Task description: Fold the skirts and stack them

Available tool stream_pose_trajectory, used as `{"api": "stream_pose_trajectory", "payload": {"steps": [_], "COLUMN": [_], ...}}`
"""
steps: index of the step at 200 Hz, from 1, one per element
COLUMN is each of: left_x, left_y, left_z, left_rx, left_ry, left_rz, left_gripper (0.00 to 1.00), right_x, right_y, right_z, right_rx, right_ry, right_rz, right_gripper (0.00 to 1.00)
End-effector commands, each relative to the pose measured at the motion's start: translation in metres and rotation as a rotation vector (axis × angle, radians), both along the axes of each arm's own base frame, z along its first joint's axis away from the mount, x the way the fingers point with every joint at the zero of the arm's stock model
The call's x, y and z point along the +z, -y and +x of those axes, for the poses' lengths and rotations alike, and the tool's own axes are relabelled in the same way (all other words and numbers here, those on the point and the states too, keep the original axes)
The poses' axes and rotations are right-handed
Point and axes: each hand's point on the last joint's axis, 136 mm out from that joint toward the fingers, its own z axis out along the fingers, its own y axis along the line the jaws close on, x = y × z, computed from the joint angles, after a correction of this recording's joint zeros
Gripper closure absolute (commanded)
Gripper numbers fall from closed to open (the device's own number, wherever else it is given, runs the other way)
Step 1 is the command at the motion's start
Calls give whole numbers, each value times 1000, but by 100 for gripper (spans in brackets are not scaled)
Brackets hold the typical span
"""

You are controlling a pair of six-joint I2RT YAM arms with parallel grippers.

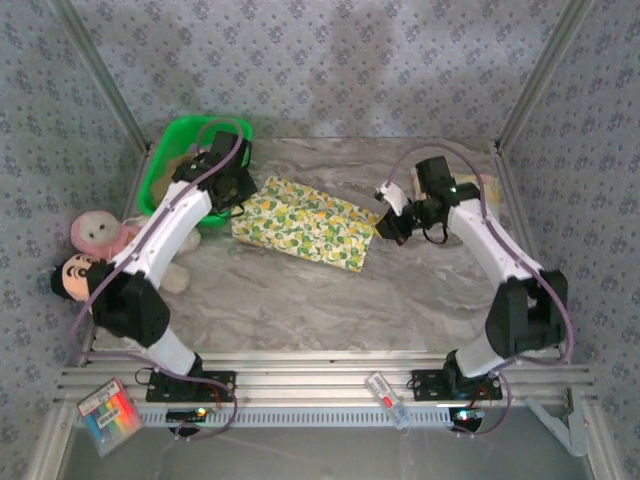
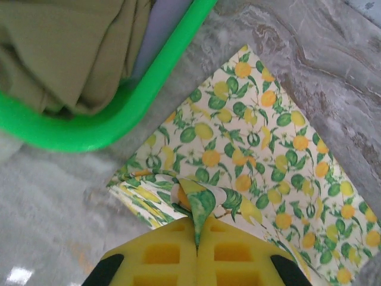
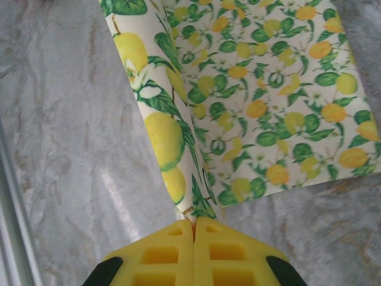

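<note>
- The counter (image 1: 300, 300) is grey and marble-veined, closed in at the back and both sides by blue-grey patterned panels (image 1: 330, 60).
- The lemon-print skirt (image 1: 300, 222) lies spread at mid-counter, just right of the green basket (image 1: 160, 170).
- The left claw (image 2: 196, 229) is pinched tight on a raised fold at the skirt's left edge.
- The right claw (image 3: 193, 229) is clamped on the lifted right edge.
- An olive skirt (image 2: 65, 53) sits bundled inside the basket.
- Two plush dolls (image 1: 95, 232) rest at the counter's left side.
</note>
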Motion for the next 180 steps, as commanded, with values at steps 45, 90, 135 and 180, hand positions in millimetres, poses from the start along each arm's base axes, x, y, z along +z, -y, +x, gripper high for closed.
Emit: {"api": "stream_pose_trajectory", "payload": {"steps": [45,90,135,180], "left_x": [-5,-11,-50,-45], "left_y": [8,18,33,41], "left_z": [61,95,138,164], "left_rx": [-87,-97,-102,-109], "left_ry": [20,87,55,11], "left_rz": [91,89,99,131], "left_gripper": [100,100,96,30], "right_x": [-47,-83,-116,-84], "right_y": [20,27,39,26], "right_z": [45,77,113,153], "right_rx": [25,-2,-94,-320], "right_ry": [-174,-236,-267,-196], "right_rz": [-37,-104,-184,-45], "right_gripper": [100,100,100,31]}}
